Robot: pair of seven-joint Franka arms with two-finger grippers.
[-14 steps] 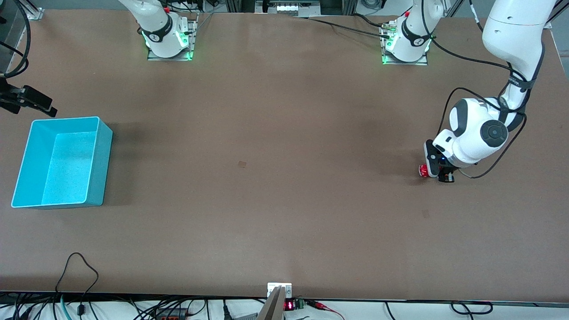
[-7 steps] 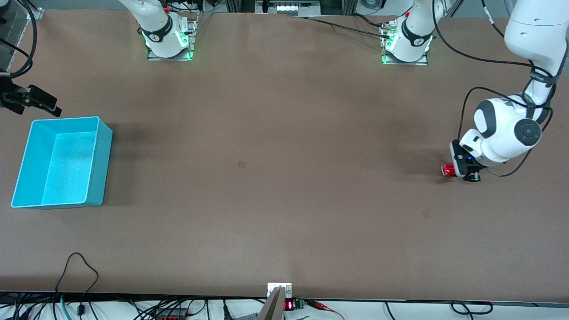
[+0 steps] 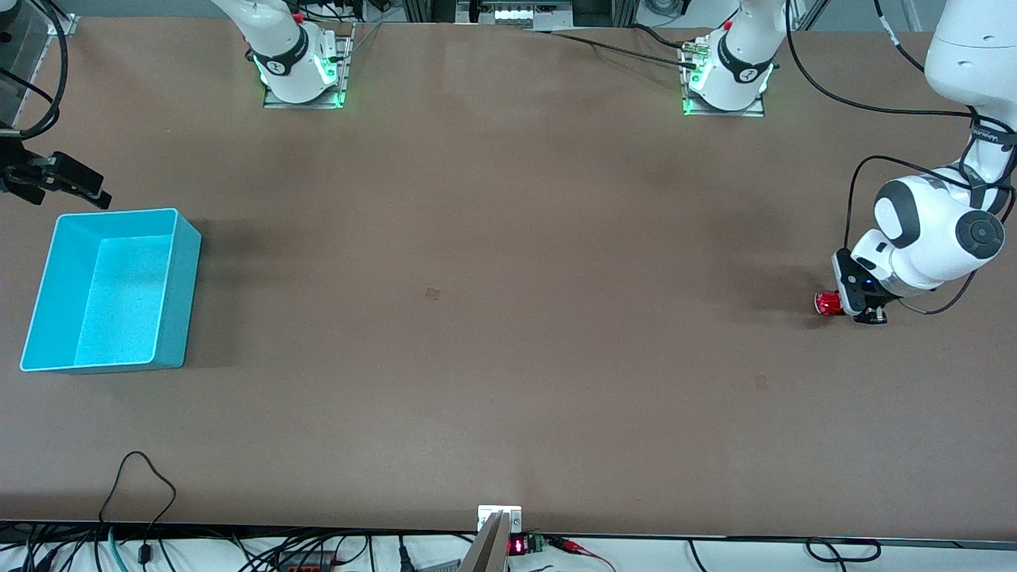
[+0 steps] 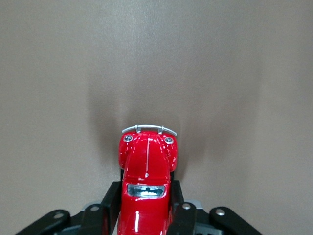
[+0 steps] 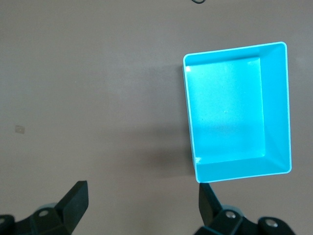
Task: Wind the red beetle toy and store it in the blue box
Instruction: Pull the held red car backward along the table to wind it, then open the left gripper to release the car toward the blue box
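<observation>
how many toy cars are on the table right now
1. The small glossy red beetle-shaped toy car sits at the left arm's end of the table, clamped in the left end effector. The light blue plastic bin at the right arm's end shows nothing inside.

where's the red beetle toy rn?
The red beetle toy is clamped in the left gripper at the table surface, at the left arm's end, far from the blue box.

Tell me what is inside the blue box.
Nothing shows inside the blue box: both the front and right wrist views show its bare cyan floor and inner walls. The red beetle toy is clamped in the left end effector at the table's left-arm end.
</observation>
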